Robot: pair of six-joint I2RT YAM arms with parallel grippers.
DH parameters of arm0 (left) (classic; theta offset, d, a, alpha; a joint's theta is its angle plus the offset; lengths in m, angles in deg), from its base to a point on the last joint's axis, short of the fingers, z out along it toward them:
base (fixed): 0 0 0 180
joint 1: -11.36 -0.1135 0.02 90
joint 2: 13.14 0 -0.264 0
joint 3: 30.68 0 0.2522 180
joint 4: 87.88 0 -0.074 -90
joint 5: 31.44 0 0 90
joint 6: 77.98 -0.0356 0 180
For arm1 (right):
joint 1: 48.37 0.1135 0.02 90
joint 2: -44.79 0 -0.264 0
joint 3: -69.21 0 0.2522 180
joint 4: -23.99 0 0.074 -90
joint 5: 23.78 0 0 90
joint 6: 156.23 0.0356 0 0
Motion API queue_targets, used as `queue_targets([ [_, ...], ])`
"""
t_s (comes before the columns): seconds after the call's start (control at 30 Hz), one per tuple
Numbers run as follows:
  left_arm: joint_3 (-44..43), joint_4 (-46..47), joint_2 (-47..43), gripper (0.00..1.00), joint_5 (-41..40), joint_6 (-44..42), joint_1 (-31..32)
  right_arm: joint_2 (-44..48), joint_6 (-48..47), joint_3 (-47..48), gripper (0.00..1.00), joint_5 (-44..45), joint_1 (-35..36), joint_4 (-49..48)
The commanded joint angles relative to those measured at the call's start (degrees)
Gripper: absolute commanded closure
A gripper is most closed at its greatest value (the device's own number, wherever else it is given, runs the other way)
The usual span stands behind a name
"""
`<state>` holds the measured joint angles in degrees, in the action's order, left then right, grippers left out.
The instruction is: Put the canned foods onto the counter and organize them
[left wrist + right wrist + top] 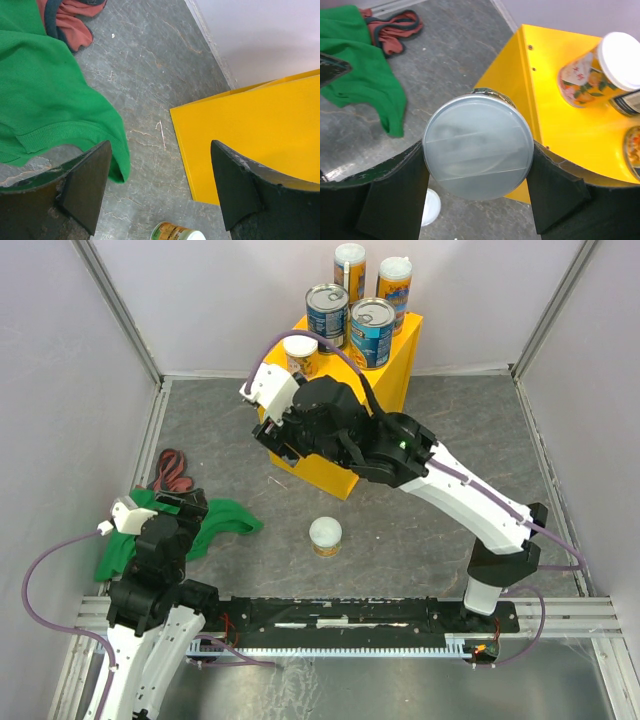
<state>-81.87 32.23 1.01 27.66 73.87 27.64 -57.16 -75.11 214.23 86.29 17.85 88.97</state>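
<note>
The yellow counter [395,370] stands at the back. On it are two tall orange cans [350,268] [394,280], two blue cans [327,312] [372,330] and a short white-lidded can [300,350], which also shows in the right wrist view [600,70]. My right gripper [478,165] is shut on a short can with a pale lid [478,145], held above the floor beside the counter's front left corner [520,95]. In the top view that gripper [287,435] hides the can. Another short can [325,536] stands on the floor; the left wrist view shows it [177,233] below my open, empty left gripper [160,190].
A green cloth [215,520] lies on the floor under my left arm, with a red and dark strap [172,472] behind it. Grey walls close in the left, right and back. The arms' base rail [340,625] runs along the near edge.
</note>
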Motion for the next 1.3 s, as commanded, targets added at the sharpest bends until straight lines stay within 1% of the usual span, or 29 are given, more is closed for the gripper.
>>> queue_targets([
  [0.0,-0.5,2.5,-0.3,0.14,0.6,0.5,0.2,3.0,-1.9,4.3,0.61,4.5,-2.3,-3.0],
  [0.27,-0.4,2.2,-0.4,0.14,0.7,0.5,0.2,3.9,-0.7,4.1,0.59,6.2,-9.1,-5.8],
  [0.47,-0.6,1.9,-0.4,0.14,0.4,0.5,0.2,1.7,0.5,7.8,0.57,6.1,-12.7,-3.5],
  [0.87,-0.5,2.5,0.4,0.14,0.8,0.4,0.2,1.1,3.1,7.9,0.56,4.3,-15.5,-1.7],
  [1.17,-0.8,3.3,1.3,0.14,1.1,0.1,0.2,0.7,4.9,7.7,0.54,3.1,-17.1,-0.6],
  [1.27,-0.9,3.6,1.5,0.14,1.1,0.0,0.2,0.5,5.6,7.3,0.51,2.6,-17.5,-0.3],
])
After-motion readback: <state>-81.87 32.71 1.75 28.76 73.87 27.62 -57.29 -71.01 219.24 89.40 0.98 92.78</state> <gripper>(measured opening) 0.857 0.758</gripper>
